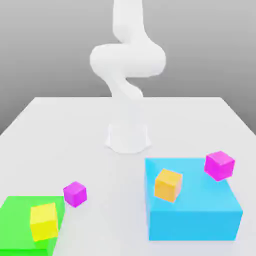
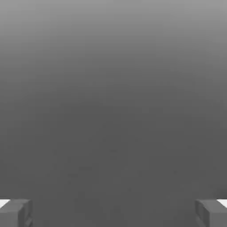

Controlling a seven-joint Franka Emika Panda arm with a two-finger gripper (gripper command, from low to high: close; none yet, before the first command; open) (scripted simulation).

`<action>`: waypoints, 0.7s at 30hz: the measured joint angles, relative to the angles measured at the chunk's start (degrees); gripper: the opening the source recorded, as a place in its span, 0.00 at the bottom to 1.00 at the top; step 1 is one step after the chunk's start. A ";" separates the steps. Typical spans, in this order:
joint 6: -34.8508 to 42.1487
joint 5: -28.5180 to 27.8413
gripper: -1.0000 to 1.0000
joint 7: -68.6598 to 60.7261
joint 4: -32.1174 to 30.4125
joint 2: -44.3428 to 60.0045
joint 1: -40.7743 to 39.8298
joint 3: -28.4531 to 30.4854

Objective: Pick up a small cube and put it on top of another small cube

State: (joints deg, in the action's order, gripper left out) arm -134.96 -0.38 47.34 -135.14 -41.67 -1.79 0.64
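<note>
White tabletop [image 1: 60,130]: my gripper [image 2: 113,213] gapes empty; two small magenta cubes [image 1: 75,194] [image 1: 219,165] sit well apart w/ orange cube [image 1: 168,185] nearby, so wrong-cube grab likely.

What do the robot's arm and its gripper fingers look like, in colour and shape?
The plain white arm is smooth and rounded, made of thick tube-like segments with bulging joints, rising from a round white base on the white table. No cables or markings are visible. In the hand view, the two gripper fingertips are blocky, grey and flat-faced, with a white edge at the outer corner.
</note>
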 joint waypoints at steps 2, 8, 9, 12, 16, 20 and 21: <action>-3.04 -0.21 0.50 1.35 -3.13 4.10 -1.85 0.54; -11.93 -1.09 0.50 5.46 -12.20 16.05 -6.79 2.68; -13.42 -1.21 0.50 6.14 -13.72 18.07 -7.60 3.09; -18.06 -1.47 0.50 8.15 -18.40 24.37 -10.04 4.42; -24.96 -1.29 0.50 10.66 -25.12 33.89 -13.12 6.82; -31.69 1.58 0.50 10.52 -29.56 42.94 -15.18 8.00; -33.35 2.95 0.50 9.63 -29.48 45.06 -15.58 7.38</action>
State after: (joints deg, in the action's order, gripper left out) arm -168.31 2.58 56.97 -164.61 3.39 -17.37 8.02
